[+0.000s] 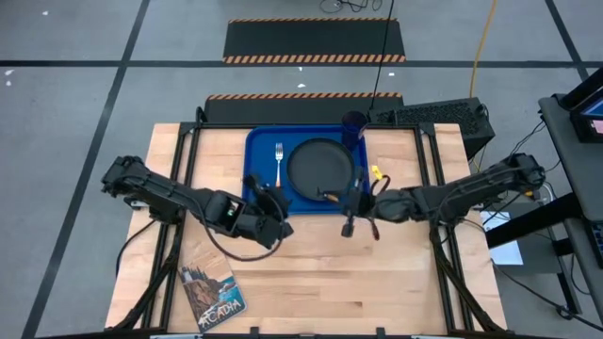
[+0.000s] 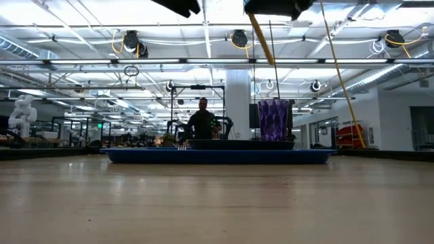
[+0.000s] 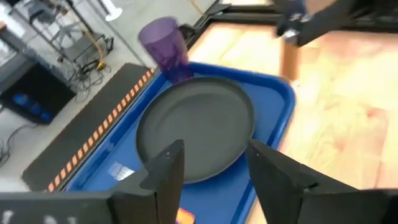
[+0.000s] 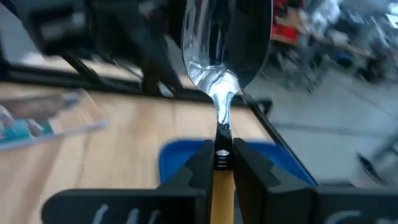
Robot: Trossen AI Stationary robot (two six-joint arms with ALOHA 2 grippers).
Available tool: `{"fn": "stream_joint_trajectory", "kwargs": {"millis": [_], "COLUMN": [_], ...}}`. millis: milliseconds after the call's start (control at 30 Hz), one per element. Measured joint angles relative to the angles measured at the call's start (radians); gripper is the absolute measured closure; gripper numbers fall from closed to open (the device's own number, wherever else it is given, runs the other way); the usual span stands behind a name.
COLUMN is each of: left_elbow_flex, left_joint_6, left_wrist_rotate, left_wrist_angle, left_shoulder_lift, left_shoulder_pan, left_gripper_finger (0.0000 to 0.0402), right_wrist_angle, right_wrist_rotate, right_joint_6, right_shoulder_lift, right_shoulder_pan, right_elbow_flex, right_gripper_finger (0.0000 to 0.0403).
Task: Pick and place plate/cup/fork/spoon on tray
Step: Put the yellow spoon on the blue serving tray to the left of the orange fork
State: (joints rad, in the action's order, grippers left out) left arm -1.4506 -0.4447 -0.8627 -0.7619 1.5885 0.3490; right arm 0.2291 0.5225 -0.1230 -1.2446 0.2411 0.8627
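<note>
Two dark fingers of the right gripper (image 4: 222, 163) are pinched tight on the neck of the spoon (image 4: 225, 43), just where the metal stem meets its yellow-orange handle; the silver bowl stands out beyond the fingertips, and the handle runs back between the fingers and out of view. From above, that gripper (image 1: 354, 209) sits at the tray's (image 1: 259, 141) near right corner, over the near right edge of the plate (image 1: 318, 162), though the spoon itself is hard to pick out there against the dark fingers. The left gripper (image 3: 211, 168) has its fingers about half open with nothing between them; it hangs at the tray's near left corner (image 1: 267, 202), looking across the plate (image 3: 193, 127) toward the cup (image 3: 165, 40). The plate lies flat in the middle of the tray, the fork (image 1: 279, 162) lies just beside it on its left with tines toward the far edge, and the cup (image 1: 354, 128) stands upright in the tray's far right corner. In the low view only the tray's near wall (image 2: 217, 156) and the cup (image 2: 272, 120) are clear; the plate is a thin dark line above the rim. A booklet (image 1: 211, 289) lies near the table's (image 1: 396, 273) front left. A person (image 2: 201, 122) stands far behind the table.
</note>
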Motion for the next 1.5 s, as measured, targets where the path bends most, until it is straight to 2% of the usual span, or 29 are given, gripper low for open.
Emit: {"fn": "stream_joint_trajectory", "kwargs": {"millis": [167, 300, 500, 600, 800, 967, 1100, 1433, 1500], "left_elbow_flex": [0.000, 0.000, 0.000, 0.000, 0.000, 0.000, 0.000, 0.000, -0.001], "left_joint_6": [0.125, 0.256, 0.304, 0.299, 0.317, 0.348, 0.357, 0.365, 0.365], "left_wrist_rotate": [0.000, 0.008, 0.057, 0.100, 0.199, 0.198, 0.168, 0.161, 0.161], "left_wrist_angle": [0.138, 0.281, 0.432, 0.453, 0.597, 0.631, 0.632, 0.586, 0.570], "left_shoulder_lift": [0.060, 0.090, 0.123, 0.132, 0.179, 0.207, 0.207, 0.196, 0.196], "left_shoulder_pan": [-0.008, -0.014, -0.062, -0.084, -0.132, -0.145, -0.149, -0.142, -0.141], "left_gripper_finger": [0.0166, 0.0128, 0.0122, 0.0134, 0.0162, 0.0191, 0.0234, 0.0371, 0.0373], "right_wrist_angle": [0.221, 0.290, 0.404, 0.411, 0.424, 0.425, 0.423, 0.401, 0.390], "right_wrist_rotate": [-0.132, -0.136, -0.160, -0.160, -0.160, -0.159, -0.155, -0.145, -0.157], "right_joint_6": [-0.052, -0.070, -0.098, -0.106, -0.102, -0.103, -0.107, -0.126, -0.126], "right_shoulder_lift": [0.000, 0.001, 0.007, 0.010, 0.011, 0.011, 0.011, 0.022, 0.025], "right_shoulder_pan": [-0.052, -0.076, -0.078, -0.077, -0.076, -0.076, -0.076, -0.075, -0.075], "right_elbow_flex": [-0.076, -0.107, -0.140, -0.140, -0.140, -0.140, -0.140, -0.140, -0.140], "right_gripper_finger": [0.0374, 0.0371, 0.0372, 0.0372, 0.0370, 0.0370, 0.0370, 0.0369, 0.0369]}}
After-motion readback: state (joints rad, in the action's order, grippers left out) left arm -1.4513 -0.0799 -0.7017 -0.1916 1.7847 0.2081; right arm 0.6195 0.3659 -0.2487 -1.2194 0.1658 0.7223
